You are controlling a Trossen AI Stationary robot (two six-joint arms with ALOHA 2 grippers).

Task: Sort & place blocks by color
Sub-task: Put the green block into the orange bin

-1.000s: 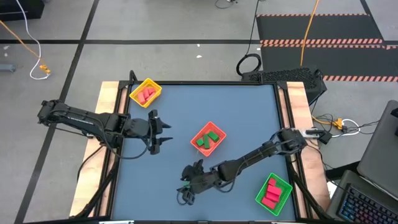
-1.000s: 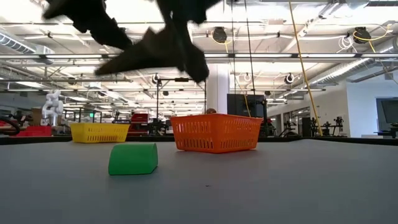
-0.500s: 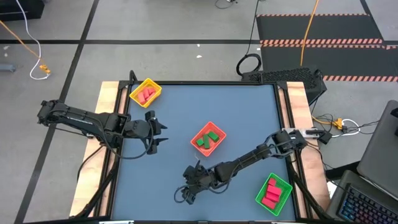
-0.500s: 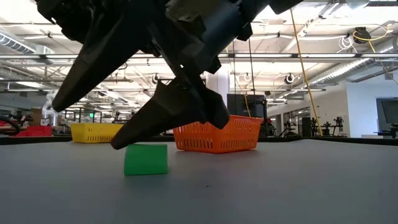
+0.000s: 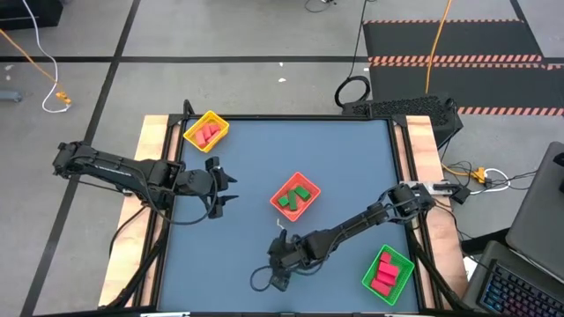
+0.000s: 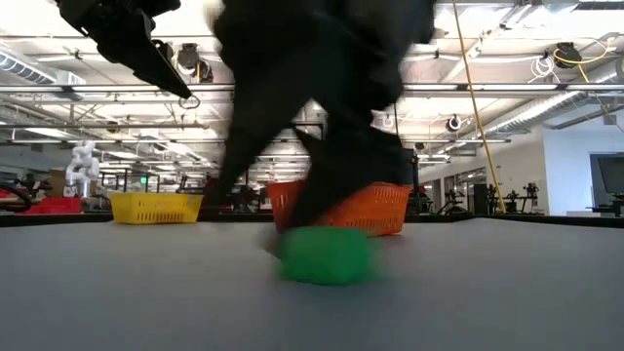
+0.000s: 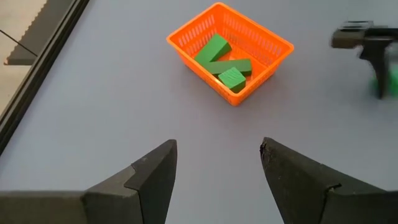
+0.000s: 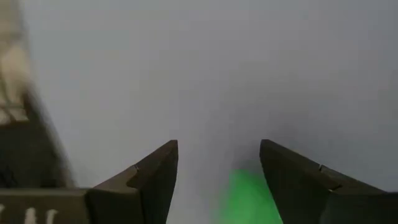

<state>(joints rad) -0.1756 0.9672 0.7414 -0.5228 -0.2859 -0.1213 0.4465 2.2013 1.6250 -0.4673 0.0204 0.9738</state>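
Observation:
A small green block (image 6: 325, 255) lies on the table near its near edge, blurred in the low view. In the right wrist view the block (image 8: 249, 198) shows between my right gripper's (image 8: 217, 162) open fingers, close to one of them. From above, the right gripper (image 5: 278, 267) covers it. My left gripper (image 5: 224, 189) hovers open over the table's left part, touching nothing. More green blocks (image 7: 222, 60) lie in the red-orange tray (image 5: 310, 204). Red blocks lie in the yellow tray (image 5: 218, 120) and in the green tray (image 5: 401, 262). My right gripper comes down over the green block from above, one open finger on each side. The block's side (image 8: 264, 186) lies close against the inner face of one finger (image 8: 283, 177). Blur keeps me from telling whether they touch. The block rests on the table.
The red-orange tray stands mid-table, just beyond the right gripper. The yellow tray is at the far left corner and the green tray at the near right corner. Wooden rails (image 5: 155, 141) edge the table's left and right sides. Bare blue-grey tabletop lies between the two arms.
My right gripper has come down over the green block and moved toward the table's right and near edge. The block has slid along the table to the right with it. My left gripper has drawn back a little toward the table's left.

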